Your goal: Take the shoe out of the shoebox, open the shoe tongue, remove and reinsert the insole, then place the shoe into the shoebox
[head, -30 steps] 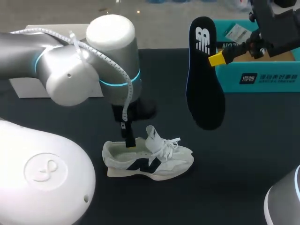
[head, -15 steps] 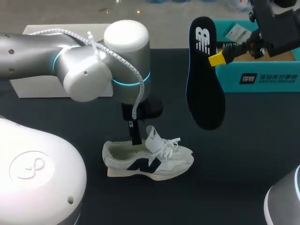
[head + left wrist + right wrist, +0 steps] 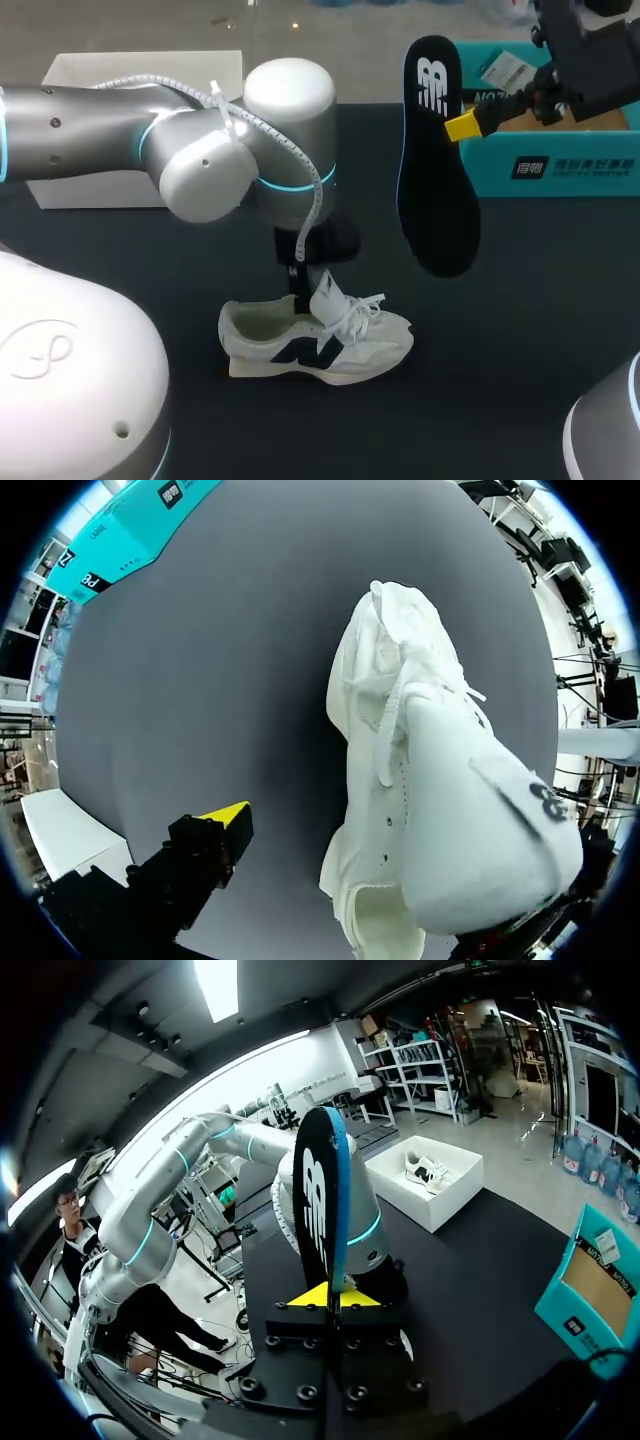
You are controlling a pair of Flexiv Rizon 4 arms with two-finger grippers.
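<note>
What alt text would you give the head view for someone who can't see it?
The right gripper holds a black insole in the air over a dark table. The left arm stands over a white shoe.

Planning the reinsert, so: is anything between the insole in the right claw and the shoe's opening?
Yes: the left claw hangs right at the opening of the shoe, by the raised tongue. The insole, held high in the right claw, would likely meet that arm coming down.
</note>
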